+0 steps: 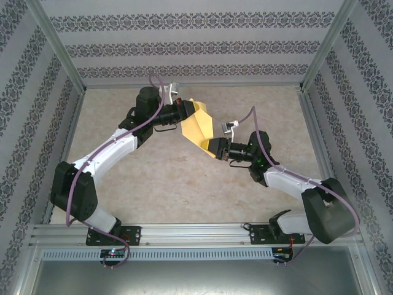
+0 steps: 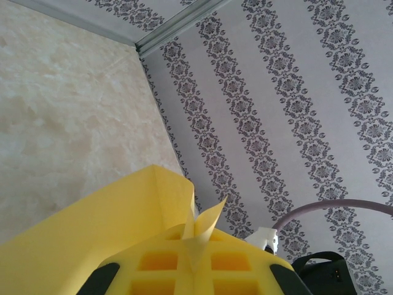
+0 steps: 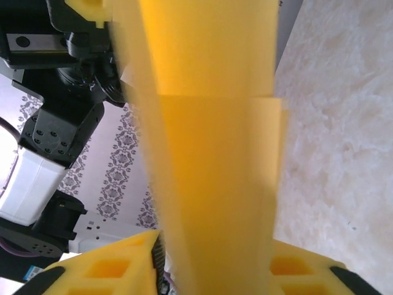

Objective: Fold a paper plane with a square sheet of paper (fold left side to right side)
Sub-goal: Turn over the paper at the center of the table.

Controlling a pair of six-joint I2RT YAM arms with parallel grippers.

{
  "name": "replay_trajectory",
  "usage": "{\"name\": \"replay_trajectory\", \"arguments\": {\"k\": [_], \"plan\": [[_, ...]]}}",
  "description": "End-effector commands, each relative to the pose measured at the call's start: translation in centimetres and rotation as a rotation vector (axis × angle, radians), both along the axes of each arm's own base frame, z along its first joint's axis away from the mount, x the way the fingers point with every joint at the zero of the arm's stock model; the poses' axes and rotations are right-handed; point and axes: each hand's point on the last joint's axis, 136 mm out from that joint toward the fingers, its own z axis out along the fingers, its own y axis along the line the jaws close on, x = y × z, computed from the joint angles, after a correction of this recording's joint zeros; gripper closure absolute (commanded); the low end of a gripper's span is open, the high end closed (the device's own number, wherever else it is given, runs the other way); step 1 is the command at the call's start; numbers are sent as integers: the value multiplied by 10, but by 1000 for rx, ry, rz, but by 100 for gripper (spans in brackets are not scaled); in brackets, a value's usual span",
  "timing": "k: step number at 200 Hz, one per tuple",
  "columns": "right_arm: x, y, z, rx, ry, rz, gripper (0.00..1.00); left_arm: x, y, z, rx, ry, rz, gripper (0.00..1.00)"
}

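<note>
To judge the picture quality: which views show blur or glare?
Top external view: even light, no glare, yellow paper sharp. Left wrist view: wallpaper pattern crisp. Right wrist view: the paper's left edge is smeared.

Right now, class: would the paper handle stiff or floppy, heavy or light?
Probably light: thin paper, held aloft. Likely fairly stiff along its folds, since it keeps its shape without sagging. A push would probably crumple it.
</note>
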Motion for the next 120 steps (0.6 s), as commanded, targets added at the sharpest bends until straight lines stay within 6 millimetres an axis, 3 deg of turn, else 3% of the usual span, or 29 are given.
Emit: {"name": "replay_trajectory", "arguments": {"k": [1,40,72,95,120], "plan": [[-3,-2,16,6,-85,-1,76,0,9,9,-26,-25,26,100],[-4,-10,8,-60,-90,-28,92,1,12,2,-17,-9,33,94],[-6,-16,-3,-150,-91,-53,98,-1,23,-5,33,-10,60,60],[-8,-25,-16,-280,-100,-83,99,-4,45,-12,100,-11,123,46],[-8,-44,-38,-546,-120,-130,100,-20,76,-25,229,-25,211,33]]}}
